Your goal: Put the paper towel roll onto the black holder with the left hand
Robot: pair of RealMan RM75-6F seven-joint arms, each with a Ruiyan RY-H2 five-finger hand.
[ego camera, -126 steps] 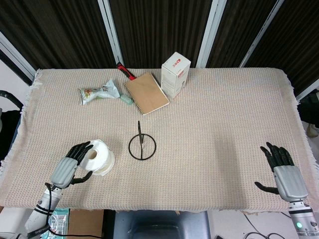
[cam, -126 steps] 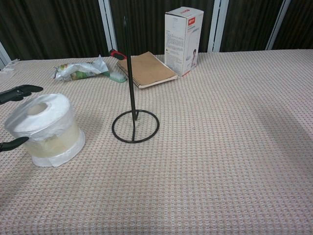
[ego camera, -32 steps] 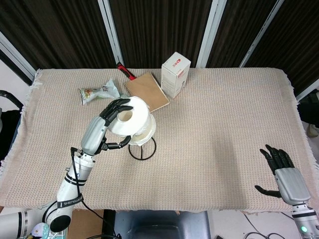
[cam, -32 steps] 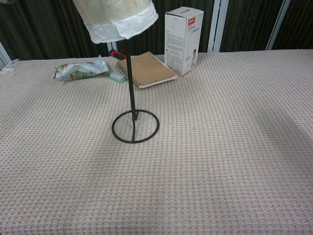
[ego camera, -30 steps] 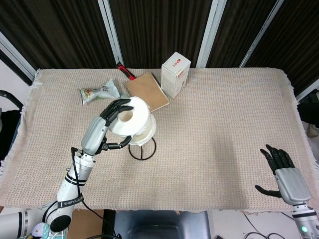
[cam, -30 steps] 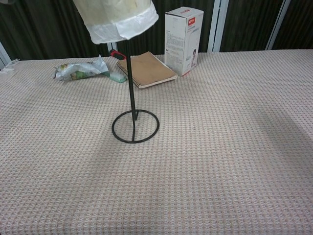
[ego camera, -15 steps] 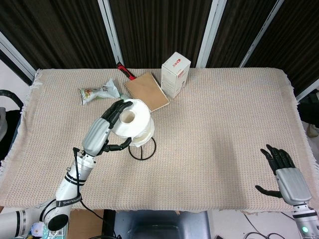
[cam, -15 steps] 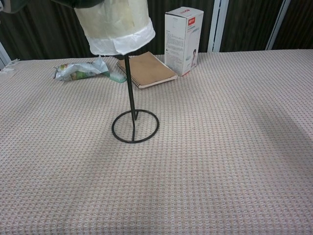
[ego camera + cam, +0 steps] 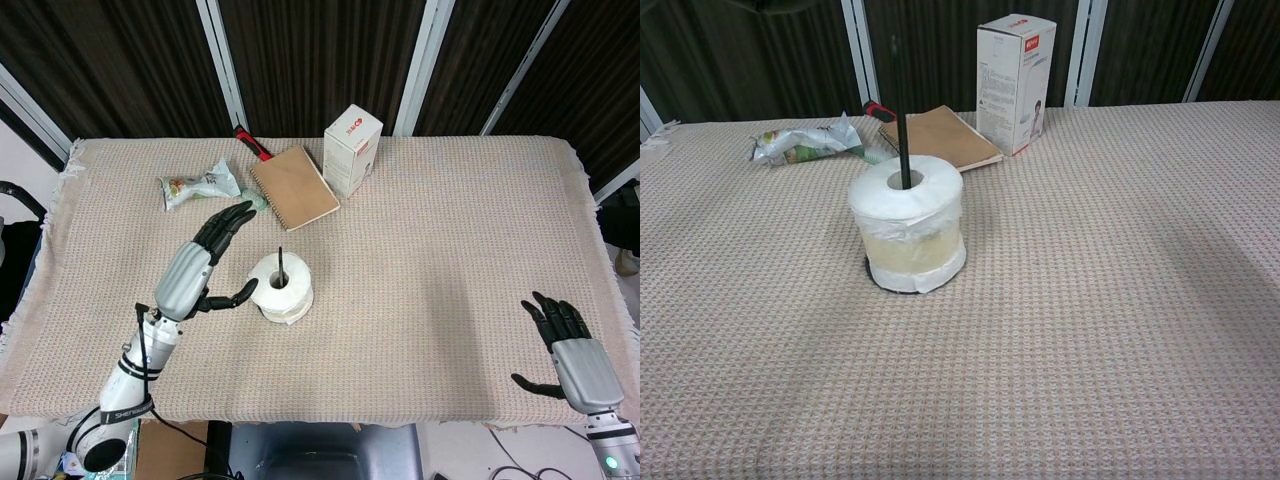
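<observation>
The white paper towel roll [image 9: 281,287] [image 9: 908,222] stands on the base of the black holder, with the holder's rod [image 9: 280,262] [image 9: 900,105] rising through its core. Only a sliver of the base ring [image 9: 886,286] shows under the roll. My left hand [image 9: 203,263] hovers just left of the roll, fingers spread and holding nothing, apart from the roll. It is almost out of the chest view. My right hand [image 9: 570,346] rests open near the table's front right corner.
At the back of the table lie a snack packet [image 9: 197,185], a brown notebook [image 9: 293,187] with a red-handled tool [image 9: 251,142] behind it, and a white box [image 9: 351,150] standing upright. The woven cloth [image 9: 450,250] covers the table.
The roll has dropped down the rod to the holder's base. My left hand has let go of it and drawn back to the left, fingers opened.
</observation>
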